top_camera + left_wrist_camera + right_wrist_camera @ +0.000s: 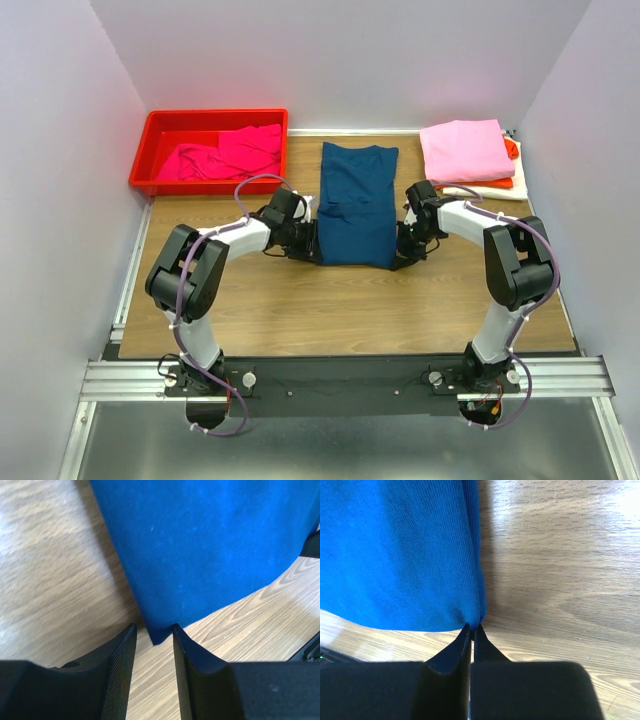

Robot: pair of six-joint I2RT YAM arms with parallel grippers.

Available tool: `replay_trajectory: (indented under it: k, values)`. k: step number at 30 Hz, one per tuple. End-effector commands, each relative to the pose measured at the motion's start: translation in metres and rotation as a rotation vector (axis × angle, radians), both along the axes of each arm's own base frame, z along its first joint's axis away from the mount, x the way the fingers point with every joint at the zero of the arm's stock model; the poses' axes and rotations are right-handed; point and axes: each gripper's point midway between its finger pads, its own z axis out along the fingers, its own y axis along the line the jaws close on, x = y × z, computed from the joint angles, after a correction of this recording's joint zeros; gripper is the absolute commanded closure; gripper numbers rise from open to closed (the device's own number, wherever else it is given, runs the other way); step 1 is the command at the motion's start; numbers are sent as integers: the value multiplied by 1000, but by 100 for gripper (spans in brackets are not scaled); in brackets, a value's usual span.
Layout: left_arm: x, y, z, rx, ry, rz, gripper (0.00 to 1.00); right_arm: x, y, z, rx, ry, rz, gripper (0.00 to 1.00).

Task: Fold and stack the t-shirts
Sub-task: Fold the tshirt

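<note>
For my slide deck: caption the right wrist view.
The right hand pinches a corner of the blue t-shirt lying on the wooden table.

So the navy tee [358,205] is folded into a long smooth strip, lying flat between both claws. One near corner sits in the left claw's [154,627] gap, the other is pinched at the right claw's [472,626] tips. The magenta tees [225,155] are crumpled well beyond the left claw. The light pink tee [462,150] sits folded on the orange tee [512,150] and cream tee [490,190], beyond the right claw.
</note>
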Motion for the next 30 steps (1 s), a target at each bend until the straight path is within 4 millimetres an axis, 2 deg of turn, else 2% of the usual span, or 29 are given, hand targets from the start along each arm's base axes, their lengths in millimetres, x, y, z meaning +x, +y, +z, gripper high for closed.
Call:
replay_trajectory:
  k: [1,6,9,12,19,26,30]
  values:
    - [-10,3,-22,43,56,-16,58,-14,-9,-21,-61,37,19,93]
    - [-13,3,-26,51,73,-23,69,-14,-10,-20,-65,35,17,95]
    - [-24,7,-34,70,109,-27,87,-14,-10,-20,-67,32,16,97]
    - [-32,7,-37,66,121,-46,100,-13,-11,-19,-74,25,11,100]
    - [-41,5,-25,66,110,-57,100,-15,-18,-4,-100,-9,-15,100]
    - [-36,12,3,94,64,-27,100,-25,-28,18,-127,-41,-35,99]
    - [-42,15,23,75,47,-9,100,-27,-35,30,-154,-79,-58,100]
